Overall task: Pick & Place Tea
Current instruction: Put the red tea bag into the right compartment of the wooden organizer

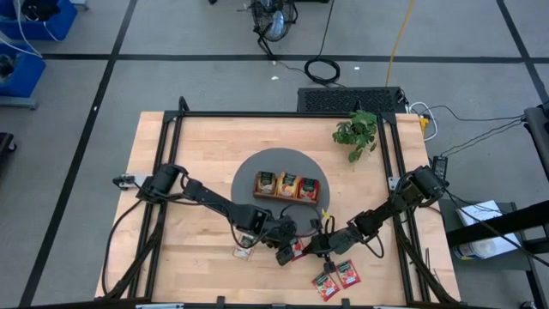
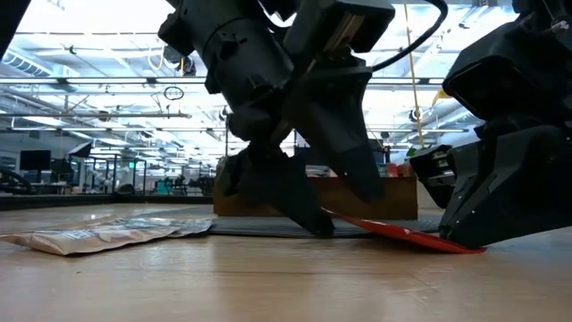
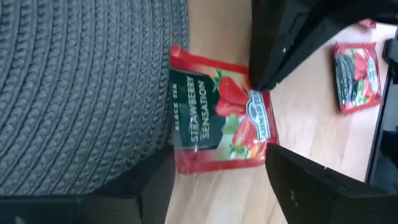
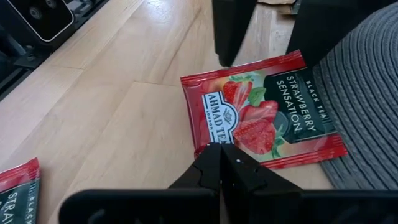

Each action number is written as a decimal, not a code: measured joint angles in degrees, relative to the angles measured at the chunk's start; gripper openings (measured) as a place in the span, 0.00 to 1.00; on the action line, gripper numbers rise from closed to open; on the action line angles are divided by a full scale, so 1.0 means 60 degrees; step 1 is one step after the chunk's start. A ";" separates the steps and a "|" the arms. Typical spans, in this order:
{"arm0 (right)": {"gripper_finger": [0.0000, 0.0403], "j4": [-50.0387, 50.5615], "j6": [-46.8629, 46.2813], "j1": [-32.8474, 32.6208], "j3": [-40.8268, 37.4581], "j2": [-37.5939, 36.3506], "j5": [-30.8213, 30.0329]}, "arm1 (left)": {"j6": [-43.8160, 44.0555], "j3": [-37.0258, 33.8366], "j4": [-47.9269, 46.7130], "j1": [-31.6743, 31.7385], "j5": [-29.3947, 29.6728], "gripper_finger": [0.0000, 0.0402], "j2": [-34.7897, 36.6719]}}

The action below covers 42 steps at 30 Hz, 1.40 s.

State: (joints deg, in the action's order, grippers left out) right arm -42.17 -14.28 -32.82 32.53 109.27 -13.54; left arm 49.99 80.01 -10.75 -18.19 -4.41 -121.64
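Two claws converge low-centre in the high view: left claw (image 1: 286,251) spread, right claw (image 1: 319,246) pressed together, red strawberry sachet (image 1: 297,250) between them at the lower edge of the grey round mat (image 1: 249,172). Wooden tray (image 1: 286,185) with three filled compartments above, mid-frame. Two more red sachets (image 1: 338,279) lower right, cream sachet (image 1: 244,251) lower left. Sachet outline largely covered by both claws.

Low view: red sachet (image 2: 407,234) tilted, right end touching the bench (image 2: 268,286), left end raised on the mat; dark fingers straddling its left part. Contact not discernible. Cream sachet (image 2: 98,233) flat at left.

Left wrist view: sachet (image 3: 221,112) mid-frame between the spread fingers (image 3: 311,180), one edge overlapping the mat (image 3: 81,93), directly ahead of the claw. Nearer arm judged to be the left.

Right wrist view: closed fingertips (image 4: 221,165) touching or just above the sachet (image 4: 264,115) edge; cannot tell which.
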 joint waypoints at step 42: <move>0.38 -0.0986 0.1252 -0.0937 -0.0007 -0.3058 -0.2214 | -0.5955 -0.0015 -0.0665 -0.1553 0.3766 0.00 0.1366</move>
State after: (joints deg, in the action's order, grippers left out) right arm -48.09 -6.77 -38.44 32.49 90.92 -26.83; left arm 14.26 79.92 -14.74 -27.51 18.18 -113.45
